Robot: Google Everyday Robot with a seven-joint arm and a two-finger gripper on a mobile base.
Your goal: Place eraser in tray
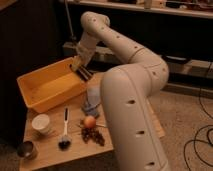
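The yellow tray [46, 91] sits on the left part of the wooden table [52, 152]. My gripper [80, 68] hangs over the tray's right rim, at the end of the white arm that comes down from above. It is shut on the eraser [83, 74], a small dark block with lighter stripes that sticks out below the fingers, just above the rim. The inside of the tray looks bare.
A white bowl [41, 122], a black-headed brush [65, 133] and a small metal bowl [26, 149] lie in front of the tray. An orange fruit [89, 121], dark grapes [93, 135] and a bluish cloth-like object [92, 100] sit mid-table. My arm's bulk hides the table's right side.
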